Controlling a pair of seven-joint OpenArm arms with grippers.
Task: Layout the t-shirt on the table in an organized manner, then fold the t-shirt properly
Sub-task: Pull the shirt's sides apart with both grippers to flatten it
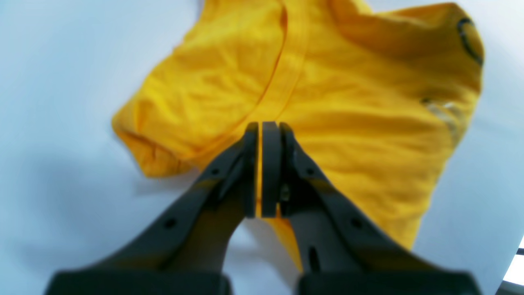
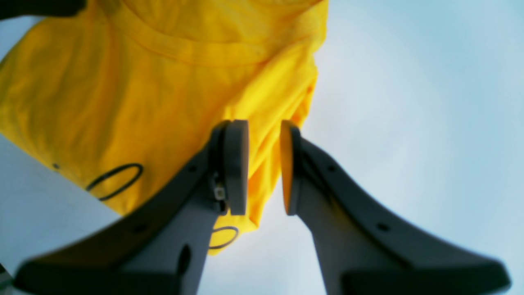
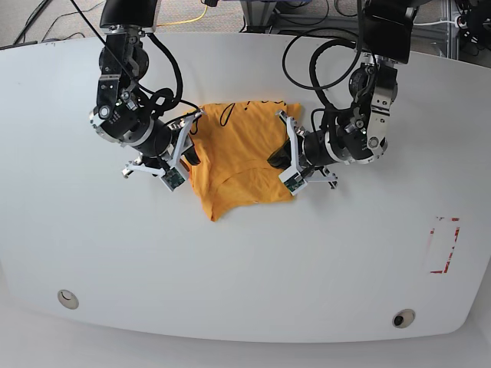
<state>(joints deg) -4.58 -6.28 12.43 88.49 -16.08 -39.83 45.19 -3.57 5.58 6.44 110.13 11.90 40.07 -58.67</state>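
The orange-yellow t-shirt [image 3: 238,157] lies rumpled in the middle of the white table [image 3: 245,268], collar toward the front. At its right edge my left gripper [image 3: 275,159] is shut on it. The left wrist view shows the pads of the left gripper [image 1: 260,125] pressed together beside the collar band, with a thin strip of t-shirt [image 1: 348,123] fabric pinched between them. My right gripper [image 3: 189,153] is at the shirt's left edge. In the right wrist view the right gripper [image 2: 264,127] has its jaws a little apart, around a loose fold of the t-shirt [image 2: 135,94]. A black line drawing [image 2: 114,176] shows nearby.
A red-tape rectangle [image 3: 443,245] marks the table's right side. Two round grommets [image 3: 67,298] [image 3: 402,317] sit near the front edge. Cables and arm bases stand along the back edge.
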